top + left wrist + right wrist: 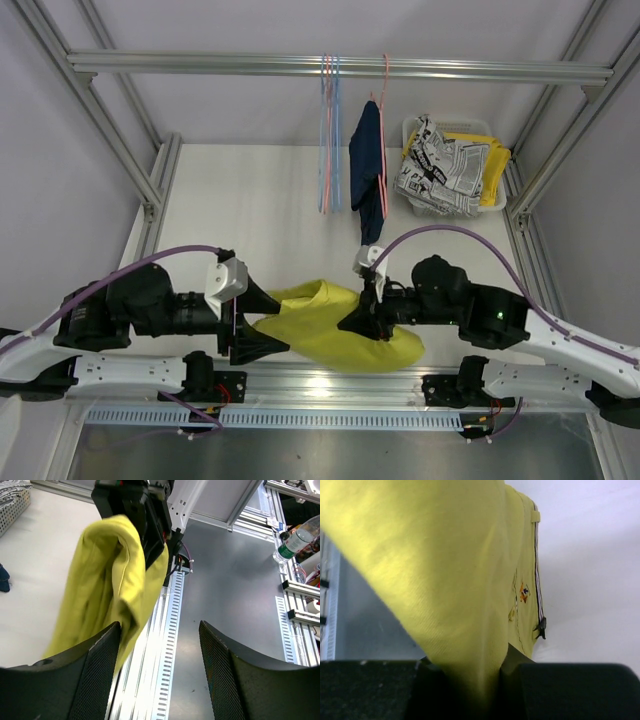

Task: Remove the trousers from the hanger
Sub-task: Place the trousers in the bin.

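The mustard-olive trousers (pixel 335 325) hang bunched between my two grippers above the table's near edge. My right gripper (pixel 352 325) is shut on a fold of them; the cloth fills the right wrist view (pixel 445 570) and runs down between the jaws (pixel 465 667). My left gripper (pixel 280 322) is wide open at the cloth's left end. In the left wrist view the cloth (pixel 110 580) touches the left finger (pixel 100 670), with nothing between the jaws (pixel 160 625). The dark navy trousers (pixel 367 170) hang on a pink hanger (pixel 385 90). The camouflage pair is out of view.
Empty blue and pink hangers (pixel 329 130) hang from the top rail (pixel 200 64) left of the navy pair. A white basket (pixel 455 125) at the back right holds the black-and-white print pair (pixel 440 170) and the bright yellow pair (pixel 497 165). Frame posts flank the table.
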{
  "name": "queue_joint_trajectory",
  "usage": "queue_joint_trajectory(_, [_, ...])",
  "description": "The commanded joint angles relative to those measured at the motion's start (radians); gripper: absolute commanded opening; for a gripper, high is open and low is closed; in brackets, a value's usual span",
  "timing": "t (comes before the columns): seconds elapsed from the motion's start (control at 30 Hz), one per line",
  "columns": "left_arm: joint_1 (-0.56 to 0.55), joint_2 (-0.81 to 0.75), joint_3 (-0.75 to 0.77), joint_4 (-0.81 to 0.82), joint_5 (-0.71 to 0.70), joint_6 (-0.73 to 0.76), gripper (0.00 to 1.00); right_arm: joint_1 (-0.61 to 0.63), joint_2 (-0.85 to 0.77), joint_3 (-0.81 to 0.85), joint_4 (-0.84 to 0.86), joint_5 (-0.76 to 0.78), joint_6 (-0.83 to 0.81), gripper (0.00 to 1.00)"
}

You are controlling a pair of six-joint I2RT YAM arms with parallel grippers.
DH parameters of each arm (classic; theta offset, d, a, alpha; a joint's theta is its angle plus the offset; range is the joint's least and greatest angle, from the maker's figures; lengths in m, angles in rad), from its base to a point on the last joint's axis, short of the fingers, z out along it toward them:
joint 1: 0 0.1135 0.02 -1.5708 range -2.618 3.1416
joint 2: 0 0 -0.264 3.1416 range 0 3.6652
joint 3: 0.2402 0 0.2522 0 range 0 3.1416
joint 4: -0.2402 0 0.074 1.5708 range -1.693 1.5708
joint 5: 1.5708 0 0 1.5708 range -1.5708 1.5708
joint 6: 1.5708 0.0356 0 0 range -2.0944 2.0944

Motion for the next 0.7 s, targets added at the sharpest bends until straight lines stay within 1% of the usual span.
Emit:
queue_joint_trajectory(0.0, [-0.003, 0.003, 0.034, 0.033, 0.009, -0.014, 0.68, -0.003, -0.063, 0.013, 0.027, 0.164, 0.097, 0.00])
queue_joint_trajectory(0.13, [-0.003, -0.006, 0.032, 0.047, 0.018, -0.010, 0.68, -0.003, -0.132, -0.013, 0.000, 0.238, 0.154, 0.00])
queue_joint_trajectory(0.17, [-0.003, -0.012, 0.026, 0.057, 0.026, -0.008, 0.68, -0.001, -0.167, -0.015, -0.009, 0.300, 0.181, 0.00])
queue_joint_trajectory(0.23, [-0.003, -0.020, 0.020, 0.060, 0.041, -0.008, 0.68, -0.001, -0.212, -0.010, -0.041, 0.349, 0.212, 0.00])
queue_joint_trajectory(0.27, [-0.003, -0.021, 0.017, 0.059, 0.041, -0.010, 0.68, -0.001, -0.259, -0.009, -0.050, 0.380, 0.247, 0.00])
queue_joint_trajectory(0.3, [-0.003, -0.023, 0.018, 0.053, 0.038, -0.010, 0.68, -0.001, -0.281, -0.006, -0.070, 0.443, 0.265, 0.00])
queue_joint_trajectory(0.4, [-0.003, -0.024, 0.017, 0.047, 0.032, -0.014, 0.68, -0.001, -0.356, 0.008, -0.130, 0.558, 0.336, 0.00])
queue_joint_trajectory(0.43, [-0.003, -0.027, 0.015, 0.051, 0.038, -0.014, 0.68, -0.001, -0.373, 0.010, -0.142, 0.639, 0.351, 0.00])
queue_joint_trajectory(0.5, [-0.003, -0.035, -0.001, 0.063, 0.055, -0.016, 0.68, -0.001, -0.400, 0.016, -0.193, 0.739, 0.405, 0.00])
queue_joint_trajectory(0.53, [-0.003, -0.043, 0.000, 0.070, 0.056, -0.017, 0.68, -0.001, -0.405, 0.021, -0.214, 0.844, 0.428, 0.00])
queue_joint_trajectory(0.67, [-0.003, -0.046, -0.005, 0.070, 0.058, -0.022, 0.68, -0.001, -0.397, 0.059, -0.323, 1.033, 0.512, 0.00])
